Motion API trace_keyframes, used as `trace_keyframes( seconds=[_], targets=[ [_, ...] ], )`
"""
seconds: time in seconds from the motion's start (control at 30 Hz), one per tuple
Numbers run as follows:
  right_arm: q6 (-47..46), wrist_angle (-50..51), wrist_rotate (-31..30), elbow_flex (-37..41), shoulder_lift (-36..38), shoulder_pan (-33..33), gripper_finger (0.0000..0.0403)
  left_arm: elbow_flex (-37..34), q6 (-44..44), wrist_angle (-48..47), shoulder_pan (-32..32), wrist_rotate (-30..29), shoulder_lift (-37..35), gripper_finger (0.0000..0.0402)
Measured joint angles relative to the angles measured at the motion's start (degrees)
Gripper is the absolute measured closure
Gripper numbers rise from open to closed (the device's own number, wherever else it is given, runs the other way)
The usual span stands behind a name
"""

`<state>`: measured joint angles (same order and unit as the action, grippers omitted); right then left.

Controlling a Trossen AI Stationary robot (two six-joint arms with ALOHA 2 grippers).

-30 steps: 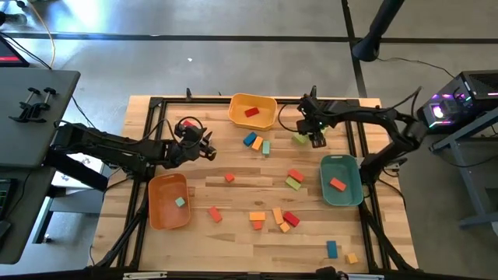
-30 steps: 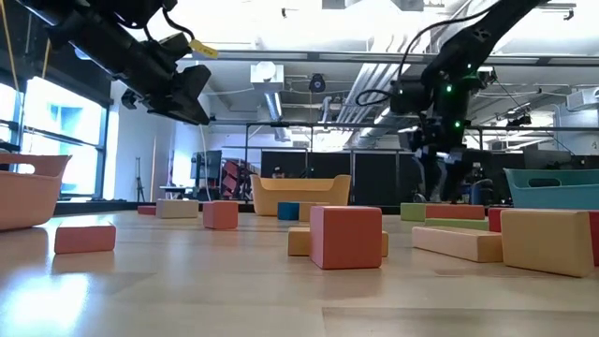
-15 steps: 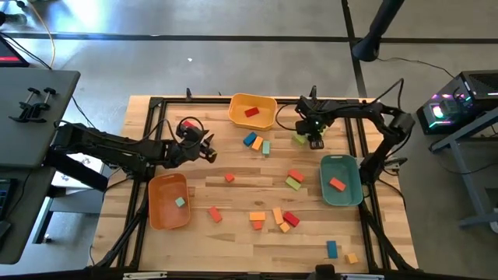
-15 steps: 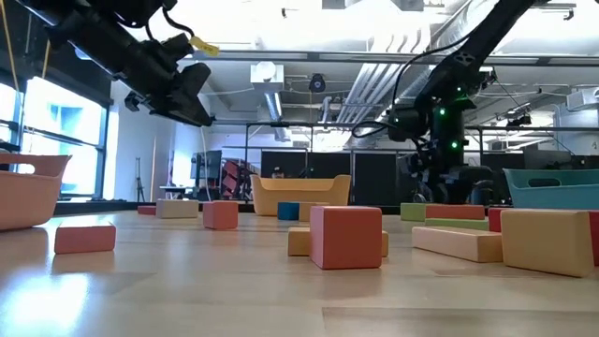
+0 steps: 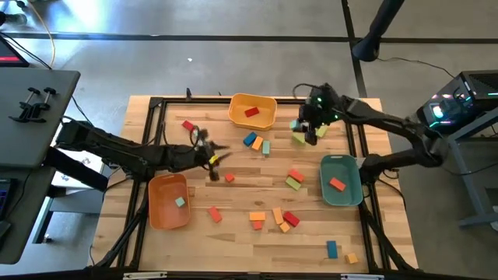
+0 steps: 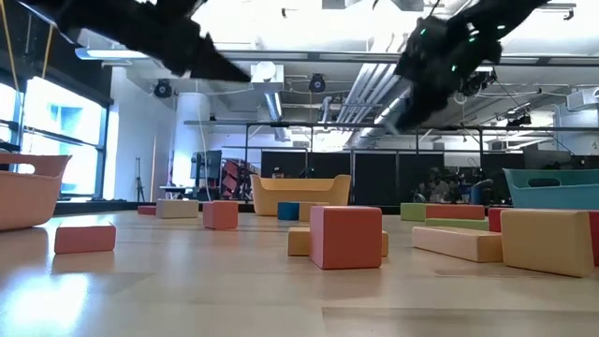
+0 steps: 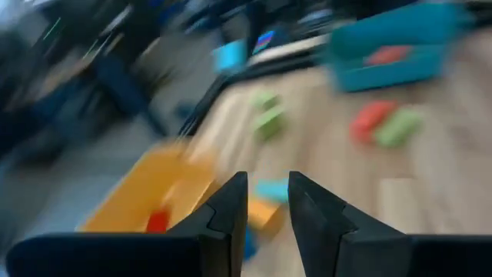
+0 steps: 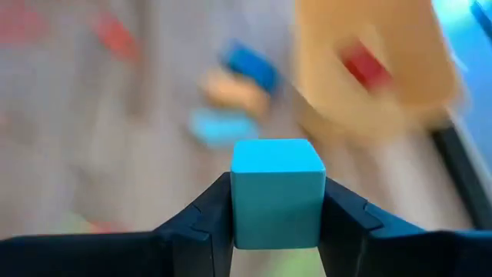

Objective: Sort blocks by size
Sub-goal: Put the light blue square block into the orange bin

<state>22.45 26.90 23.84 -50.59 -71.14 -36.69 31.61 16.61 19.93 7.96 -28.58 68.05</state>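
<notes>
Wooden blocks in red, orange, green, blue and teal lie scattered on the table's middle and near right (image 5: 276, 216). My right gripper (image 5: 305, 129) hangs above the far right part of the table, shut on a teal cube (image 8: 277, 185), over a green block (image 5: 299, 139) lying on the table. My left gripper (image 5: 215, 160) is over the table's middle left, its fingers (image 7: 231, 211) a narrow gap apart with nothing between them. A small red cube (image 5: 229, 178) lies just near-right of it. My right gripper pinches the teal cube by two opposite sides (image 8: 235, 209) between its two fingers. The cube's top face shows level between the fingers. It is lifted clear of the table.
A yellow bin (image 5: 237, 117) at the far middle holds a red block. An orange bin (image 5: 158, 204) at the near left holds a small teal block. A teal bin (image 5: 348, 193) at the right holds a red block. A dark frame runs along the table's edges.
My right gripper has risen from the table with the teal cube and gone a little toward the far left; the green block stays on the table. My left gripper has swung fast toward the table's right and near edge, uncovering a red block at the far left.
</notes>
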Motion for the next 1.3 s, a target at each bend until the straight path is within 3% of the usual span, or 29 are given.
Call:
trace_keyframes(
  seconds=[0.07,0.13,0.2,0.3,0.4,0.57,0.73,0.97,1.3],
  targets=[
    [-5.54,-9.79,6.61,4.28,3.42,2.18,0.0274,0.35,5.79,5.49,0.85,5.55,2.34,0.0324],
    [-11.72,-21.62,9.5,9.42,5.58,5.21,0.0274,0.87,9.4,13.18,1.13,10.05,5.09,0.0323],
    [-18.41,-34.26,9.47,14.82,5.99,8.81,0.0274,2.14,11.69,19.26,1.1,13.23,8.24,0.0313],
    [-25.73,-53.99,9.39,20.75,4.74,14.62,0.0274,4.76,18.08,20.53,1.05,14.28,13.36,0.0284],
    [-29.42,-64.53,8.03,24.21,2.28,19.29,0.0274,8.44,24.95,20.32,0.74,13.22,18.59,0.0249],
    [-31.67,-67.83,6.17,24.86,-0.61,23.37,0.0274,15.31,34.89,20.52,0.62,10.55,26.72,0.0201],
    [-32.49,-69.47,6.14,24.9,-3.3,25.1,0.0274,21.73,42.91,20.78,0.9,6.28,32.67,0.0182],
    [-32.51,-72.32,6.23,24.88,-5.85,25.56,0.0274,28.19,43.66,21.17,1.44,3.89,38.79,0.0183],
    [-31.72,-73.17,6.25,24.88,-5.88,26.9,0.0274,31.72,41.54,27.53,1.95,-0.84,44.51,0.019]
  ],
)
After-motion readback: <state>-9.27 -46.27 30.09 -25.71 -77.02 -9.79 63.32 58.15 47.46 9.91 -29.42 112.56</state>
